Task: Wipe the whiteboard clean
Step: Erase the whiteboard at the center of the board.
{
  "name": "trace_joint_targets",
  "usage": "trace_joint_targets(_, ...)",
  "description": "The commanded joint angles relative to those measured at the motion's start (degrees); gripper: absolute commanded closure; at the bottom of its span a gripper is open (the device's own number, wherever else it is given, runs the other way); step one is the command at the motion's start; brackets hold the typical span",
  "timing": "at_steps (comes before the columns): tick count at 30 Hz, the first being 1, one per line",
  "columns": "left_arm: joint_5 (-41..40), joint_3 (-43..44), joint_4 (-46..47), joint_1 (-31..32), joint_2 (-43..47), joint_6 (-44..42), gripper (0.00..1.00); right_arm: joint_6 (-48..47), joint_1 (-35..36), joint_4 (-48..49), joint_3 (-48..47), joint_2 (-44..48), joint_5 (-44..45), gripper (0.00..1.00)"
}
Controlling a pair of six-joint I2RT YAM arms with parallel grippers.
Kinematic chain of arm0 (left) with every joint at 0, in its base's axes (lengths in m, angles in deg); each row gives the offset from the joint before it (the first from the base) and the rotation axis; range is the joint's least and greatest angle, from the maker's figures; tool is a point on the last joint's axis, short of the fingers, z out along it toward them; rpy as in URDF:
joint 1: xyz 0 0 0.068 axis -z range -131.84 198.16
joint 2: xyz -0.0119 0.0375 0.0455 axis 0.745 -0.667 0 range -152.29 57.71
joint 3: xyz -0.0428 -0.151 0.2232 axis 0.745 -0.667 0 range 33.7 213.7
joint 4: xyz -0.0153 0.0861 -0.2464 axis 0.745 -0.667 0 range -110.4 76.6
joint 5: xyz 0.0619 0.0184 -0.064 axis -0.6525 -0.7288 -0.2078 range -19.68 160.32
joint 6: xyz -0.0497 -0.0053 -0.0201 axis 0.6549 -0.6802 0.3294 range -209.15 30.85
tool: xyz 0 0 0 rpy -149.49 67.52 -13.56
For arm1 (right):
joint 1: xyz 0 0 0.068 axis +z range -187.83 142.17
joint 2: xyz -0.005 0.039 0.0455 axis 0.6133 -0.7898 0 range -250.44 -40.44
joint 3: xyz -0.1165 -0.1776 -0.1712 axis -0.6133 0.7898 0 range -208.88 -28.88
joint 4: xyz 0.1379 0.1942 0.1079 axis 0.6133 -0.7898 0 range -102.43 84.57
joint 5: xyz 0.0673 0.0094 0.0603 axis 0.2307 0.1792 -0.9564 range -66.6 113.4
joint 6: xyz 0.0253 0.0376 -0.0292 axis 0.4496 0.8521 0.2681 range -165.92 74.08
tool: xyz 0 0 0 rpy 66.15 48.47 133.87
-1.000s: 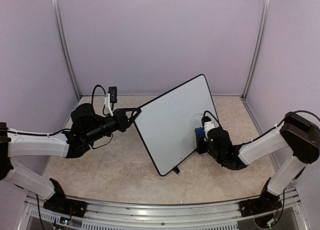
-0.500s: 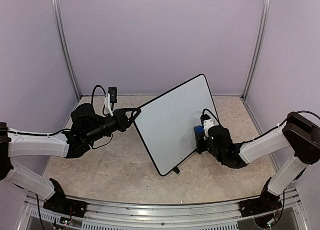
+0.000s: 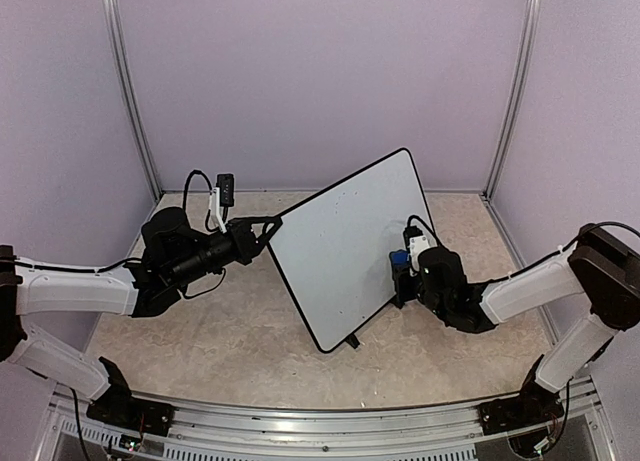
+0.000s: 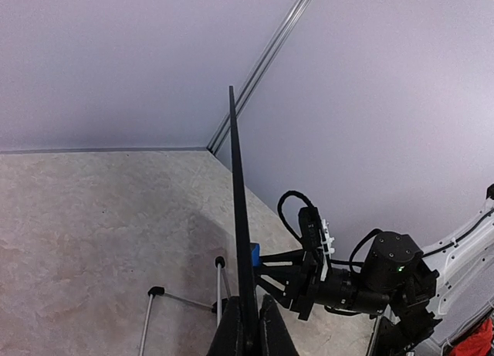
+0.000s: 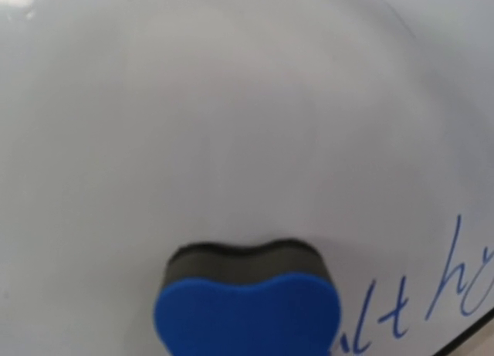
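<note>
The whiteboard stands tilted on the table, white with a thin black rim. My left gripper is shut on its left edge. The left wrist view shows the whiteboard edge-on, running up from between my left gripper's closed jaws. My right gripper is shut on a black-and-blue eraser, which is pressed against the board's right part. In the right wrist view the eraser lies flat on the whiteboard, with blue handwriting just to its right. My right fingers are hidden there.
The board's thin wire stand legs rest on the beige table behind it. A black foot pokes out at the board's near corner. Lilac walls close in the back and sides.
My right gripper has shifted slightly up and to the right with the eraser against the board. The left arm and the board have not moved.
</note>
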Motion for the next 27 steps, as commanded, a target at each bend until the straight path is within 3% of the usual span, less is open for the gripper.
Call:
trace_joint_targets(1,10.39,-2.15,-5.49,1.8,-1.22,-5.69,1.0,1.97,-2.69,-3.63,-1.29,-0.29,-1.13,0.77)
trace_joint_targets(21,10.58,-2.23,-5.24,1.8,-1.36,-5.54,1.0,1.72,-6.47,-2.49,-0.62,-0.45,-2.22,0.78)
trace_joint_targets(27,10.49,-2.23,-5.24,1.8,-1.37,-5.52,1.0,2.19,-5.93,1.06,0.51,0.47,-6.87,0.78)
